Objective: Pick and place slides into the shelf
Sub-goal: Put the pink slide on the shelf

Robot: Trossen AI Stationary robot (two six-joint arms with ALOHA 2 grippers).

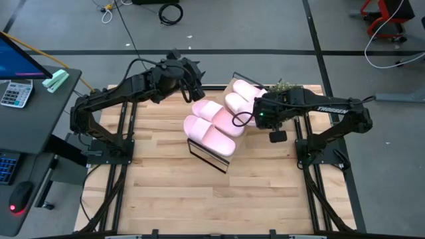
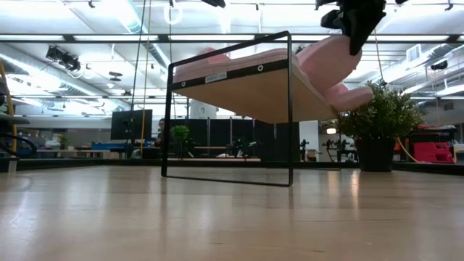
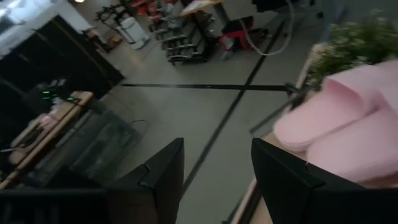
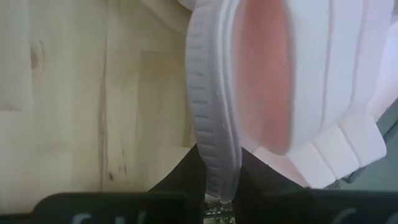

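From above, four pink slides (image 1: 216,125) crowd the shelf (image 1: 208,154) near the table's (image 1: 166,199) far edge; the right gripper (image 1: 257,114) grasps the slide (image 1: 237,104) at the shelf's right end. The left gripper (image 1: 197,91) hovers beside the far end, released and empty. Low down, that slide (image 2: 330,61) hangs tilted off the shelf (image 2: 239,83). The right wrist shows a sole rim (image 4: 214,124) clamped between fingers (image 4: 186,171). The left wrist shows parted fingers (image 3: 165,168) near slides (image 3: 339,124).

Open-plan robotics lab, ceiling strip lights (image 2: 94,38), floor cables (image 1: 170,12)
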